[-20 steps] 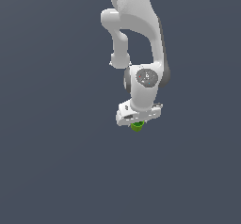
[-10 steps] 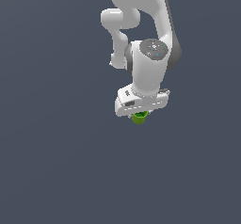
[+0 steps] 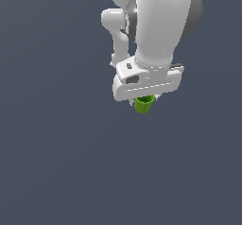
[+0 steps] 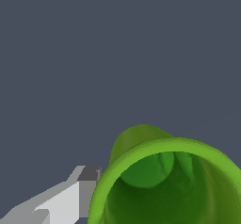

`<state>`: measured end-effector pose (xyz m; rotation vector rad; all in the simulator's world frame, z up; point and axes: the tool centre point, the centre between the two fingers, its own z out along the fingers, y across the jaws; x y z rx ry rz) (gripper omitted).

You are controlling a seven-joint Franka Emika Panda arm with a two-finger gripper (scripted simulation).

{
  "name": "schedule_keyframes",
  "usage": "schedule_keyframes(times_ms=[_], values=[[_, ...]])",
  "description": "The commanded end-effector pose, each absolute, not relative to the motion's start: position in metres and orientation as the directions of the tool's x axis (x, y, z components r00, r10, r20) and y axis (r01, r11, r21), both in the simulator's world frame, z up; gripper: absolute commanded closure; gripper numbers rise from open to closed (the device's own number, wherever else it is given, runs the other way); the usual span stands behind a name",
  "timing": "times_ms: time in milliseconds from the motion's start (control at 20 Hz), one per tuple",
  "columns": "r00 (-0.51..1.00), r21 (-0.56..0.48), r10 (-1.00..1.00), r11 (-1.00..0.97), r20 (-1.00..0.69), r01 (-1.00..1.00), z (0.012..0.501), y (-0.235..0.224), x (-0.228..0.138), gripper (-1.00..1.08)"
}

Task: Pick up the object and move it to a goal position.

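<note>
Green cup point(image 4: 164, 185) hollow, pincer finger point(image 4: 70, 202) touching its rim

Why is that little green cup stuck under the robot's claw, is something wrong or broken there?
Nothing looks broken. The green cup hangs just beneath the white claw, apparently gripped; one finger sits against its rim in the wrist view. The cup looks whole, and nothing has spilled.

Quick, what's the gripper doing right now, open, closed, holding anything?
Gripper: closed on the small bright green tapered cup, which sits between its fingers.
</note>
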<state>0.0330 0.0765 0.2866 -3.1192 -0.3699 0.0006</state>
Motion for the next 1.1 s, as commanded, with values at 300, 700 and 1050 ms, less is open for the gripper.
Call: schedule_keyframes(times_ms=[300, 700, 1050], values=[[0.972, -0.001, 0.234, -0.972, 0.0, 0.234, 0.366, 0.075, 0.045, 1.08], [0.972, 0.0, 0.233, -0.972, 0.0, 0.233, 0.404, 0.074, 0.053, 1.08], [0.972, 0.0, 0.233, -0.972, 0.0, 0.233, 0.415, 0.074, 0.056, 1.08]])
